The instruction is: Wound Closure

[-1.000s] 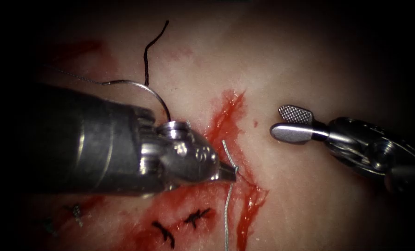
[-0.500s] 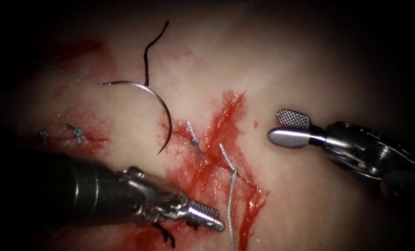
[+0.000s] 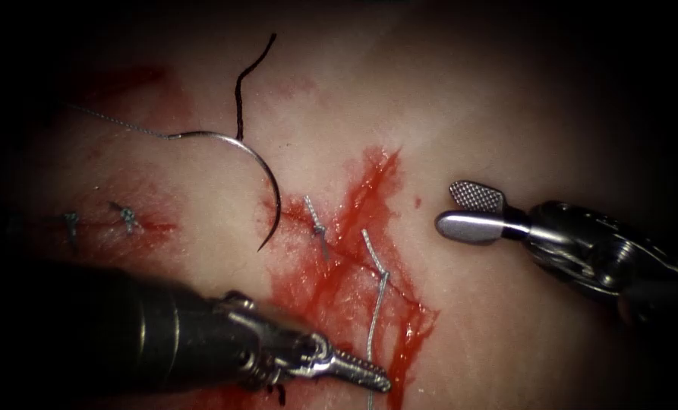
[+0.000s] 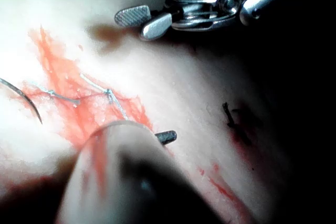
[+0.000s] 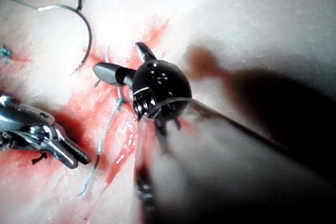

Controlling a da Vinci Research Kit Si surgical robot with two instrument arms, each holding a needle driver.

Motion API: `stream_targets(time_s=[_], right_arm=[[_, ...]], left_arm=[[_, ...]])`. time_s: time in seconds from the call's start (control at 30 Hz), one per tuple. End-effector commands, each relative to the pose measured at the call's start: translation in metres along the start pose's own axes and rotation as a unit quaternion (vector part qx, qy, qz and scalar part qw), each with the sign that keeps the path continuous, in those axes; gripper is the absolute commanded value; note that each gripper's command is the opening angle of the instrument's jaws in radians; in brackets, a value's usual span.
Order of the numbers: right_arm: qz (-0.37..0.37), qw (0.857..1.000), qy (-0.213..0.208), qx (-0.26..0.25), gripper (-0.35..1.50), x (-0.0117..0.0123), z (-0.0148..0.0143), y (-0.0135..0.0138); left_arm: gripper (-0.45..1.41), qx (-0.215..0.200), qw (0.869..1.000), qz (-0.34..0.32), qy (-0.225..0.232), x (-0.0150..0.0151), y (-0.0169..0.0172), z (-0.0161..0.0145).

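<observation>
Sliding rightward along the near tissue (image 3: pixel 506 91), the left tool (image 3: pixel 361 373) is arriving beside the thread (image 3: pixel 376 304), jaws slightly open and empty. Right tool (image 3: pixel 471 211) is waiting gaping, empty. Needle (image 3: pixel 259 171) is lying free, left of the cut (image 3: pixel 369 205).

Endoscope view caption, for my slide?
Curved steel needle lies free left of the cut; left tool slightly open and empty, right tool open and empty.
</observation>
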Motion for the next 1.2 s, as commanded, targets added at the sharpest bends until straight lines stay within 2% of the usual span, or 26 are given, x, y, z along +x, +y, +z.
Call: stream_targets(time_s=[0.03, 0.1, 0.3, 0.63, 0.83, 0.9, 0.93, 1.1, 1.2], right_arm=[[0.000, 1.000, 0.000, 0.001, 1.14, -0.0002, 0.0008, -0.0002], [0.000, 1.000, 0.000, 0.001, 1.14, -0.0002, 0.0008, -0.0002], [0.000, 1.000, 0.000, 0.002, 1.16, -0.0003, 0.0008, -0.0003], [0.000, 1.000, -0.001, 0.002, 1.16, -0.0004, 0.0008, -0.0006], [0.000, 1.000, -0.001, 0.002, 1.16, -0.0004, 0.0007, -0.0006], [0.000, 1.000, -0.001, 0.002, 1.16, -0.0004, 0.0007, -0.0006], [0.000, 1.000, -0.001, 0.002, 1.16, -0.0004, 0.0007, -0.0007], [0.000, 1.000, -0.001, 0.003, 1.16, -0.0006, 0.0007, -0.0009], [0.000, 1.000, -0.002, 0.003, 1.16, -0.0006, 0.0007, -0.0011]], left_arm=[[0.17, 0.010, 1.000, -0.002, 0.003, -0.0001, -0.0008, 0.0005], [0.22, 0.031, 0.999, -0.003, 0.012, -0.0003, -0.0017, 0.0002], [0.19, 0.075, 0.996, -0.037, 0.010, -0.0007, -0.0034, -0.0004], [0.16, 0.079, 0.991, -0.109, 0.018, -0.0002, -0.0035, 0.0009], [0.14, 0.056, 0.990, -0.129, 0.021, 0.0001, -0.0026, 0.0018], [-0.03, 0.056, 0.988, -0.144, 0.020, 0.0002, -0.0024, 0.0019], [-0.21, 0.056, 0.984, -0.168, 0.017, 0.0003, -0.0023, 0.0019], [-0.45, 0.055, 0.977, -0.203, 0.013, 0.0011, -0.0024, 0.0016], [-0.45, 0.054, 0.969, -0.242, 0.014, 0.0021, -0.0025, 0.0011]])
